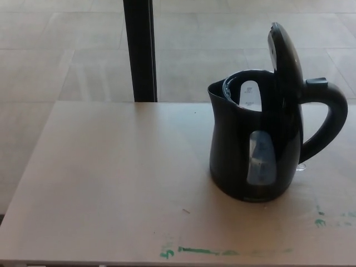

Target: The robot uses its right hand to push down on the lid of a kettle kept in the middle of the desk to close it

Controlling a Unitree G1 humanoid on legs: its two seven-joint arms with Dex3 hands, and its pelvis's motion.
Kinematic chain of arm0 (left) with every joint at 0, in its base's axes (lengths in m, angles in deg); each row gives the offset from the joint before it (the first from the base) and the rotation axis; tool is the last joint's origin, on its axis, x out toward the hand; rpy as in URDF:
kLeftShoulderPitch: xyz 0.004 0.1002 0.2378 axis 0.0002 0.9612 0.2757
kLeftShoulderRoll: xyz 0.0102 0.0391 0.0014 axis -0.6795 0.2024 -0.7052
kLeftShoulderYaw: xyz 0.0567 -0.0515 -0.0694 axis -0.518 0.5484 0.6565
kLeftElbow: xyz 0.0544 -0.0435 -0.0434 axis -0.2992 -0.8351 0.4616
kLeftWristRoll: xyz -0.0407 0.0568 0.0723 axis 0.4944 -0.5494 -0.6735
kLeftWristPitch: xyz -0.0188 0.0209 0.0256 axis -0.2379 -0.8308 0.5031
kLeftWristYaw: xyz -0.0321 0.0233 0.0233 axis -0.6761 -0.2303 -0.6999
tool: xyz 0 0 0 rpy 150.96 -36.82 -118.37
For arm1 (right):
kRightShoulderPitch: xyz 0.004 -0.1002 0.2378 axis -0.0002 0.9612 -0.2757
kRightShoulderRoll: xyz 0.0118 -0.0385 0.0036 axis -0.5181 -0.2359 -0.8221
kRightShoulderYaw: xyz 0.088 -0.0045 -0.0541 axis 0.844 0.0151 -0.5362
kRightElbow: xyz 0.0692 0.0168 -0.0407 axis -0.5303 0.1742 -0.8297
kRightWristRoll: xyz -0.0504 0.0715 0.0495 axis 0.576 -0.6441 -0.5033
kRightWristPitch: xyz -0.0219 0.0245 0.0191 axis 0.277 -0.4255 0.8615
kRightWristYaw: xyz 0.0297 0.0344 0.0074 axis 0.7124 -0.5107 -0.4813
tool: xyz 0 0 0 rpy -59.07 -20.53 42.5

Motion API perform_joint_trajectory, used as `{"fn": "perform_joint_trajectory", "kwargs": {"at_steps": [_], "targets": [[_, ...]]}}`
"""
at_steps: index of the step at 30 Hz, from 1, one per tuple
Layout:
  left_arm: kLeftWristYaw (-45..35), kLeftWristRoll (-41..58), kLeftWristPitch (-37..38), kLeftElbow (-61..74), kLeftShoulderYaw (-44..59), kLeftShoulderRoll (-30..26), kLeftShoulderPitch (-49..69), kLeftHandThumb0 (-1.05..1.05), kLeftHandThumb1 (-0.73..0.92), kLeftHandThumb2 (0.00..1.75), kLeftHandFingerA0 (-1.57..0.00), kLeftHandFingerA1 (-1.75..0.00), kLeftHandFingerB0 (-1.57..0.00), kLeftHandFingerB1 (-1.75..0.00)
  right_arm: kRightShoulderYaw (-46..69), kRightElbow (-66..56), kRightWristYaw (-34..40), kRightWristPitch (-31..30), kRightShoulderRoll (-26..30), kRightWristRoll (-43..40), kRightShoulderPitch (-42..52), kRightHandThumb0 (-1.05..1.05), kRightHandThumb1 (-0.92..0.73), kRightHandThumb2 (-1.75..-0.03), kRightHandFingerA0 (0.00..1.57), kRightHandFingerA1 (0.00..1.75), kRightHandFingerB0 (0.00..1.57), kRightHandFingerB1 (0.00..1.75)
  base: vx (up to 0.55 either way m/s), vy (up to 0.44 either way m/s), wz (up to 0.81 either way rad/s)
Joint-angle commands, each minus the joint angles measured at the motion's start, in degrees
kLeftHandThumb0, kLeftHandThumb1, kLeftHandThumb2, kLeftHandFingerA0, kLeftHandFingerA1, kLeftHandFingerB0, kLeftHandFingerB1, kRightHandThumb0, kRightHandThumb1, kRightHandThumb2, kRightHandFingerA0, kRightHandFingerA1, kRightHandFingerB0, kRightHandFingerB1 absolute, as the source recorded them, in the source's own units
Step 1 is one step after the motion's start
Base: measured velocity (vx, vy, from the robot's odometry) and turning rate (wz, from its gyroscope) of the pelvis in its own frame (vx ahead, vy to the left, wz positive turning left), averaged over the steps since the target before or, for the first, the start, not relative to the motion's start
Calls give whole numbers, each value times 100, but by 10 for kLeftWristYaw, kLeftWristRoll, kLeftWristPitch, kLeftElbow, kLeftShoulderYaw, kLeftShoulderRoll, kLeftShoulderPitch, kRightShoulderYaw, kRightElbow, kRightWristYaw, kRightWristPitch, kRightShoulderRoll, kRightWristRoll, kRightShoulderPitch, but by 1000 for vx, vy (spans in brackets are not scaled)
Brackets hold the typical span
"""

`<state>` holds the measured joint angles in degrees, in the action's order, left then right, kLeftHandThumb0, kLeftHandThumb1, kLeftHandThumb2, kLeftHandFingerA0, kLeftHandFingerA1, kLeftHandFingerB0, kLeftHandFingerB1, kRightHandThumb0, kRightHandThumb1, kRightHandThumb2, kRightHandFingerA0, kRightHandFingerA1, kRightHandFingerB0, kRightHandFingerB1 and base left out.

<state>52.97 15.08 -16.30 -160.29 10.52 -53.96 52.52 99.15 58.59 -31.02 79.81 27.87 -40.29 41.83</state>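
Head view shows the kettle (253, 144) right of centre, its lid (285, 53) upright at upper right; neither hand appears, so their state is unknowable.

Pale tiled floor (67, 50), dark upright post (140, 50), light desk (111, 178), green smears (200, 251), possibly paint

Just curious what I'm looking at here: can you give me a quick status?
Both hands out of view. Black plastic kettle on the pale wooden desk, its lid standing upright, open. Nothing blocking the lid.
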Motion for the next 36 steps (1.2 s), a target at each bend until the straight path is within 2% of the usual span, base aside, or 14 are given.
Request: {"fn": "perform_joint_trajectory", "kwargs": {"at_steps": [1,2,3,4,5,8,9,10,14,15,16,17,18,36], "targets": [[-1,13,2,-5,4,-13,10,-84,63,72,-39,-46,-31,-39,-108,-44,15,-115,36,58,-87,-37,-49,-108,2,50,0,49,0,0,0],[-3,13,0,-2,3,-14,11,-85,65,71,-38,-45,-30,-38,-125,-28,8,-109,35,66,-105,-38,-43,-104,2,51,0,49,0,0,0],[-6,13,0,1,3,-14,13,-82,75,61,-42,-43,-33,-34,-138,-25,6,-111,34,72,-114,-80,-79,-65,19,36,14,26,0,0,0],[-8,15,0,4,4,-15,14,-82,75,61,-42,-43,-33,-34,-147,-27,5,-116,35,76,-118,-80,-79,-65,19,36,14,26,0,0,0],[-3,15,-1,4,4,-15,14,-80,75,63,-43,-42,-36,-36,-176,-6,-3,-101,35,94,-140,-84,-64,-101,12,48,5,39,0,0,0],[-2,13,0,-2,2,-15,13,-84,65,71,-40,-45,-32,-39,-215,6,-7,-85,43,123,-157,-85,-65,-102,12,48,5,39,0,0,0],[-5,16,3,1,3,-15,15,-80,74,60,-42,-41,-34,-34,-234,3,-11,-98,32,120,-172,-83,-81,-66,20,39,15,27,0,0,0],[-7,18,1,2,4,-15,16,-84,63,72,-39,-47,-32,-39,-249,6,-11,-110,21,118,-186,-80,-78,-64,20,40,18,27,0,0,0],[-2,13,8,-1,-2,-12,18,-80,75,60,-43,-40,-34,-33,-300,27,-20,-109,21,143,-214,-79,-62,-98,15,50,8,40,0,0,0],[2,20,3,-2,4,-11,17,-78,74,63,-44,-42,-36,-35,-308,30,-21,-106,18,145,-219,-76,-79,-64,22,41,18,28,0,0,0],[5,14,9,-4,-2,-11,17,-80,75,63,-44,-42,-36,-35,-320,38,-27,-99,19,153,-224,-77,-62,-98,15,50,9,41,0,0,0],[5,18,6,-5,1,-11,16,-80,74,63,-44,-42,-36,-35,-330,44,-28,-90,20,163,-229,-79,-63,-99,15,50,8,41,0,0,0],[3,18,1,-4,0,-14,16,-78,76,62,-43,-40,-34,-35,-344,48,-26,-88,17,175,-233,-79,-81,-64,22,41,18,28,0,0,0],[-3,19,7,-1,-6,-19,29,-86,65,73,-38,-44,-28,-38,-437,170,-31,-54,-31,269,-385,-80,-77,-65,25,42,24,29,0,0,0]]}}
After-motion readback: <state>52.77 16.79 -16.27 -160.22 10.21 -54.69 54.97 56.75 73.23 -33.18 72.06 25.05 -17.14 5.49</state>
